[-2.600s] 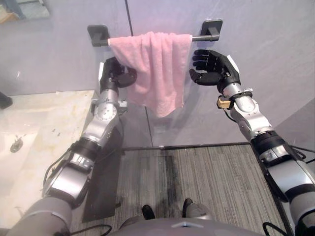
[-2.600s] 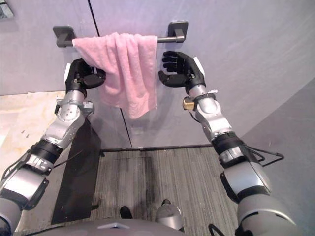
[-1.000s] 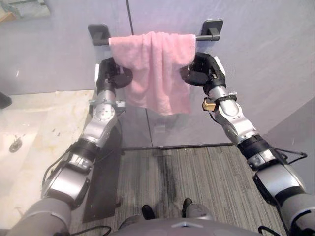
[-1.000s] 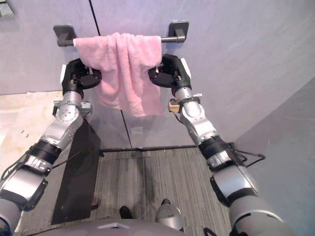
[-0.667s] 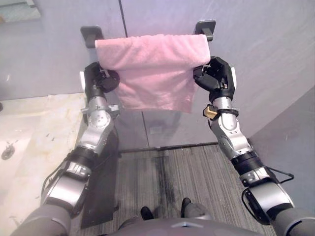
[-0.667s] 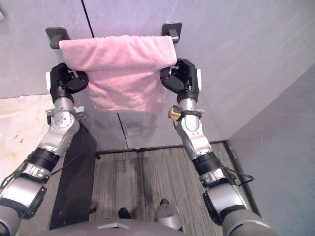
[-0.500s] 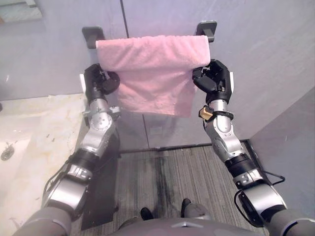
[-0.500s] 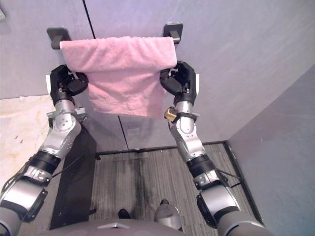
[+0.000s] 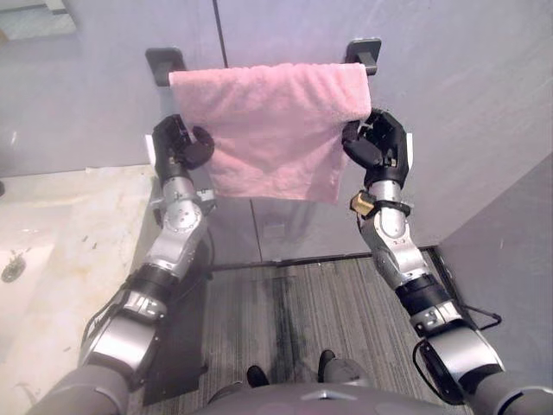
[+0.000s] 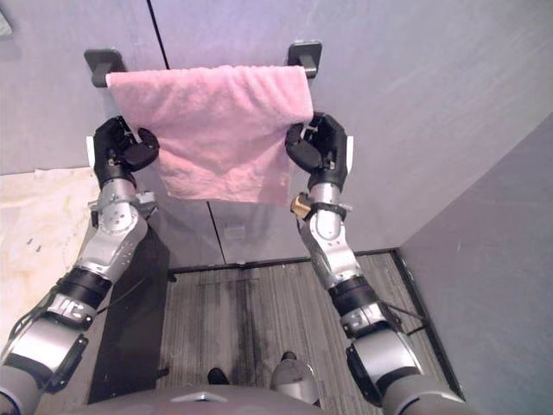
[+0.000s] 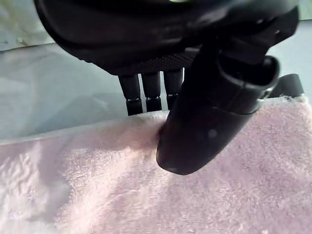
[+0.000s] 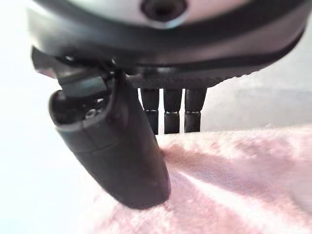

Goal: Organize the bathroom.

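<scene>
- Pink towel (image 9: 272,125) draped over a dark wall rail (image 9: 367,59), spread flat from one bracket to the other, lower edge hanging free between the two hands.
- Left hand (image 9: 180,147) raised at the towel's left edge, just below the rail; thumb (image 11: 204,131) pressed onto the front of the cloth, fingers (image 11: 152,92) tucked behind it, pinching the edge.
- Right hand (image 10: 321,149) raised at the towel's right edge, level with the left; thumb (image 12: 122,156) lying on the front of the cloth, fingers (image 12: 171,109) behind it, pinching that edge as well.
- Grey wall panel (image 10: 432,104) directly behind both hands.
- Striped grey mat (image 9: 337,311) on the floor far below the hands, pale sink countertop off to the left hand's outer side.
</scene>
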`<state>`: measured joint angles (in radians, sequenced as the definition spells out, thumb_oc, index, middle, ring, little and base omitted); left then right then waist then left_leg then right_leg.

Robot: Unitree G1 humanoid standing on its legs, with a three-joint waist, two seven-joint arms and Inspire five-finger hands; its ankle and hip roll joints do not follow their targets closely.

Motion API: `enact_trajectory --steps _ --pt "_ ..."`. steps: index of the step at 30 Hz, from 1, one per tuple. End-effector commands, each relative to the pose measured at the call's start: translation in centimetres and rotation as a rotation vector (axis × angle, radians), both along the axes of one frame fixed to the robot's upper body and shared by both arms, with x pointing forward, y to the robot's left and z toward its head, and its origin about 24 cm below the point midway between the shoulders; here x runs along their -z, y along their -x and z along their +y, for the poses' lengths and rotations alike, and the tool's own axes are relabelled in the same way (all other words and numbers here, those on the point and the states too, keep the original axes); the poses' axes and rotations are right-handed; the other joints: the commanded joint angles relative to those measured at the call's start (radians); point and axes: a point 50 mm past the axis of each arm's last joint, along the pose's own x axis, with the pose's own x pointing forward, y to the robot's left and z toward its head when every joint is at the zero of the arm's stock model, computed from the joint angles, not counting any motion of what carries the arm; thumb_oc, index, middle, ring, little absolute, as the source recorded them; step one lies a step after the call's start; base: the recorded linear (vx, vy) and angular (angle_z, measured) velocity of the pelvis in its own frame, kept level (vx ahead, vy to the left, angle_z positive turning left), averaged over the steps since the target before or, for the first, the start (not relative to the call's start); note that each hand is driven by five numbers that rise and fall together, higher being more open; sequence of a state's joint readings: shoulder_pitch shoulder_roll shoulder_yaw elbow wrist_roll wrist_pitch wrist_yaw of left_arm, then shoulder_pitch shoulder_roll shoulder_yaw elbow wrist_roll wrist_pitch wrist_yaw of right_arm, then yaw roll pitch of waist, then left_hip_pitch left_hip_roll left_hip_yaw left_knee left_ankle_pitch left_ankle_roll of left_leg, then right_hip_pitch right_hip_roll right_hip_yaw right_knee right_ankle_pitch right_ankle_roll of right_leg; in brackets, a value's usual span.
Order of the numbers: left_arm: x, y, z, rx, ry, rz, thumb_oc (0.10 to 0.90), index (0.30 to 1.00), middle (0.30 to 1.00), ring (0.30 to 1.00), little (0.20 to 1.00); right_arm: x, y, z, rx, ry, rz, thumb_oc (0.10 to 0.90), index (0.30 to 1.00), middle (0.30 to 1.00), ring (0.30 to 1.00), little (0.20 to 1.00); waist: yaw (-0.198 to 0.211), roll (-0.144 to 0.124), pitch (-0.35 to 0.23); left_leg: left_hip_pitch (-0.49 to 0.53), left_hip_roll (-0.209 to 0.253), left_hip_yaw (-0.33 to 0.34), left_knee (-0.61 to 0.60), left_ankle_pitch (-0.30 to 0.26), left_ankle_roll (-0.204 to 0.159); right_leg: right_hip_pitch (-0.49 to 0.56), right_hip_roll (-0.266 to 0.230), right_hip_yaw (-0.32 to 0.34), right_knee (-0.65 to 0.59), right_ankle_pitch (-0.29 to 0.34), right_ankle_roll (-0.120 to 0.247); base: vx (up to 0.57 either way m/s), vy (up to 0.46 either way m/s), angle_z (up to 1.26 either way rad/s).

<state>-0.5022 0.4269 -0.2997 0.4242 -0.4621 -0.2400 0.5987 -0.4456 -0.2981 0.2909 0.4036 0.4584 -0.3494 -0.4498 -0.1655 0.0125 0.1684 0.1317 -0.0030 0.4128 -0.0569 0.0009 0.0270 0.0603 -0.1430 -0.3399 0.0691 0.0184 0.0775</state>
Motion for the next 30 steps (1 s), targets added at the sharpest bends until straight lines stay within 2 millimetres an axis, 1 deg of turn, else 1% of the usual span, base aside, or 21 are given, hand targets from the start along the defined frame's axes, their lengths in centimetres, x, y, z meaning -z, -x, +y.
enact_trajectory --steps 1,4,8,12,13,14,15,17,18,19,20,21,22,23,24,25,26,27,28,29,30 --pt "-1.5 0.5 -0.4 0.056 -0.042 -0.12 0.8 0.9 0.9 0.9 0.9 1.0 1.2 -2.7 0.08 0.106 -0.019 0.8 0.9 0.9 0.9 0.9 -0.019 0.021 -0.082 0.05 0.001 0.058 0.062 -0.071 -0.015 -0.14 0.021 0.034 0.014 0.033 0.076 -0.07 -0.017 -0.07" --pt "-0.5 1.4 -1.0 0.097 -0.053 -0.104 0.8 0.9 0.9 0.9 0.9 2.6 2.3 -2.8 0.048 0.176 0.034 0.8 0.9 0.9 0.9 0.9 -0.019 0.019 -0.079 0.05 -0.002 0.055 0.06 -0.073 -0.012 -0.146 0.018 0.032 0.013 0.036 0.079 -0.06 -0.01 -0.07" --pt "0.5 2.5 -1.7 0.145 -0.097 -0.088 0.8 0.9 0.9 0.9 0.9 4.7 3.7 -3.1 0.053 0.18 0.103 0.8 0.9 0.9 0.9 0.9 -0.017 0.017 -0.072 0.05 -0.005 0.052 0.056 -0.074 -0.01 -0.154 0.015 0.028 0.01 0.045 0.082 -0.05 -0.015 -0.07" --pt "1.9 3.7 -2.8 0.21 -0.134 -0.045 0.8 0.9 0.9 0.9 0.9 7.2 5.3 -3.7 0.035 0.205 0.208 0.8 0.9 0.9 0.9 0.9 -0.019 0.019 -0.06 0.052 -0.01 0.05 0.05 -0.075 -0.007 -0.162 0.014 0.031 0.006 0.054 0.085 -0.06 -0.006 -0.03" --pt "2.7 4.0 -2.7 0.226 -0.084 -0.01 0.8 0.9 0.9 0.9 0.9 8.1 5.8 -4.0 0.044 0.214 0.247 0.8 0.9 0.9 0.9 0.9 -0.018 0.02 -0.057 0.053 -0.011 0.048 0.049 -0.076 -0.008 -0.165 0.012 0.028 0.006 0.058 0.087 -0.06 -0.005 -0.04" --pt "3.0 4.2 -2.8 0.23 -0.089 -0.003 0.8 0.9 0.9 0.9 0.9 8.4 6.0 -4.0 0.046 0.218 0.257 0.8 0.9 0.9 0.9 0.9 -0.017 0.019 -0.056 0.053 -0.011 0.049 0.049 -0.076 -0.007 -0.166 0.012 0.027 0.007 0.058 0.087 -0.07 -0.015 -0.04" --pt "3.9 4.6 -2.9 0.254 -0.088 0.039 0.8 0.9 0.9 0.9 0.9 9.4 6.4 -4.2 0.055 0.221 0.313 0.8 0.9 0.9 0.9 0.9 -0.015 0.018 -0.052 0.052 -0.01 0.051 0.052 -0.078 -0.007 -0.169 0.008 0.024 0.007 0.062 0.088 -0.06 -0.019 0.0" --pt "4.9 5.1 -3.1 0.282 -0.065 0.08 0.8 0.9 0.9 0.9 0.9 10.4 7.0 -4.3 0.053 0.241 0.361 0.8 0.9 0.9 0.9 0.9 -0.014 0.016 -0.046 0.051 -0.009 0.052 0.055 -0.08 -0.006 -0.173 0.003 0.019 0.01 0.067 0.088 -0.06 -0.019 0.01" --pt "4.9 5.1 -3.1 0.282 -0.065 0.08 0.8 0.9 0.9 0.9 0.9 10.4 7.0 -4.3 0.053 0.241 0.361 0.8 0.9 0.9 0.9 0.9 -0.014 0.016 -0.046 0.051 -0.009 0.052 0.055 -0.08 -0.006 -0.173 0.003 0.019 0.01 0.067 0.088 -0.05 -0.016 0.02" --pt "5.4 5.4 -3.3 0.298 -0.098 0.09 0.8 0.9 0.9 0.9 0.9 11.0 7.3 -4.3 0.047 0.245 0.396 0.8 0.9 0.9 0.9 0.9 -0.014 0.015 -0.043 0.051 -0.009 0.053 0.055 -0.081 -0.006 -0.173 0.0 0.016 0.01 0.068 0.089 0.0 0.0 0.0" --pt "5.4 5.4 -3.3 0.298 -0.098 0.09 0.8 0.9 0.9 0.9 0.9 11.0 7.3 -4.3 0.047 0.245 0.396 0.8 0.9 0.9 0.9 0.9 -0.014 0.015 -0.043 0.051 -0.009 0.053 0.055 -0.081 -0.006 -0.173 0.0 0.016 0.01 0.068 0.089 -0.07 -0.035 0.01" --pt "7.0 6.3 -3.7 0.344 -0.087 0.157 0.8 0.9 0.9 0.9 0.9 12.6 8.2 -4.7 0.053 0.229 0.481 0.8 0.9 0.9 0.9 0.9 -0.01 0.013 -0.038 0.05 -0.009 0.055 0.056 -0.08 -0.008 -0.174 -0.006 0.008 0.008 0.077 0.093 -0.09 -0.038 0.03" --pt "8.2 6.8 -3.8 0.368 -0.098 0.206 0.8 0.9 0.9 0.9 0.9 13.6 8.8 -4.8 0.048 0.237 0.533 0.8 0.9 0.9 0.9 0.9 -0.007 0.013 -0.036 0.05 -0.01 0.054 0.053 -0.08 -0.009 -0.174 -0.007 0.004 0.009 0.076 0.094 -0.13 -0.05 0.04" --pt "9.9 7.6 -4.0 0.409 -0.091 0.282 0.8 0.9 0.9 0.9 0.9 14.7 9.5 -5.2 0.059 0.219 0.589 0.8 0.9 0.9 0.9 0.9 -0.003 0.012 -0.033 0.046 -0.009 0.057 0.057 -0.08 -0.01 -0.174 -0.01 -0.003 0.006 0.08 0.095 -0.11 -0.028 0.06" --pt "11.0 8.2 -4.0 0.429 -0.068 0.338 0.8 0.9 0.9 0.9 0.9 15.3 9.9 -5.3 0.059 0.225 0.617 0.8 0.9 0.9 0.9 0.9 -0.001 0.012 -0.031 0.044 -0.009 0.057 0.059 -0.081 -0.01 -0.174 -0.011 -0.007 0.005 0.081 0.096 -0.08 -0.018 0.04" --pt "11.3 8.3 -4.0 0.437 -0.072 0.351 0.8 0.9 0.9 0.9 0.9 15.4 10.0 -5.3 0.059 0.228 0.621 0.8 0.9 0.9 0.9 0.9 -0.001 0.012 -0.031 0.043 -0.009 0.057 0.059 -0.081 -0.01 -0.175 -0.012 -0.007 0.005 0.081 0.096 -0.11 -0.006 0.05" --pt "13.9 9.7 -4.5 0.516 -0.108 0.484 0.8 0.9 0.9 0.9 0.9 16.8 10.9 -5.4 0.048 0.236 0.699 0.8 0.9 0.9 0.9 0.9 0.004 0.012 -0.028 0.04 -0.008 0.059 0.058 -0.081 -0.013 -0.173 -0.013 -0.015 -0.001 0.083 0.098 -0.09 0.0 0.05" --pt "14.6 10.1 -4.6 0.535 -0.095 0.522 0.8 0.9 0.9 0.9 0.9 17.0 11.1 -5.4 0.045 0.231 0.716 0.8 0.9 0.9 0.9 0.9 0.005 0.012 -0.028 0.039 -0.009 0.059 0.058 -0.081 -0.013 -0.174 -0.014 -0.017 -0.001 0.084 0.099 -0.12 0.009 0.07" --pt "17.4 11.7 -4.7 0.609 -0.032 0.721 0.8 0.9 0.9 0.9 0.9 18.0 11.7 -5.4 0.028 0.215 0.778 0.8 0.9 0.9 0.9 0.9 0.006 0.012 -0.026 0.038 -0.011 0.057 0.056 -0.084 -0.012 -0.175 -0.014 -0.019 0.0 0.083 0.101 -0.06 0.012 0.05" --pt "19.0 12.8 -4.8 0.644 -0.05 0.82 0.8 0.9 0.9 0.9 0.9 18.6 12.2 -5.3 0.015 0.194 0.817 0.8 0.9 0.9 0.9 0.9 0.006 0.01 -0.026 0.038 -0.011 0.058 0.055 -0.084 -0.013 -0.174 -0.014 -0.019 -0.004 0.083 0.103 -0.09 0.014 0.04" --pt "21.3 14.8 -5.0 0.79 -0.259 1.017 0.8 0.9 0.9 0.9 0.9 19.6 13.0 -5.2 0.007 0.149 0.888 0.8 0.9 0.9 0.9 0.9 0.004 0.01 -0.026 0.034 -0.011 0.054 0.052 -0.078 -0.017 -0.17 -0.014 -0.019 -0.009 0.087 0.109 -0.07 0.013 0.02"
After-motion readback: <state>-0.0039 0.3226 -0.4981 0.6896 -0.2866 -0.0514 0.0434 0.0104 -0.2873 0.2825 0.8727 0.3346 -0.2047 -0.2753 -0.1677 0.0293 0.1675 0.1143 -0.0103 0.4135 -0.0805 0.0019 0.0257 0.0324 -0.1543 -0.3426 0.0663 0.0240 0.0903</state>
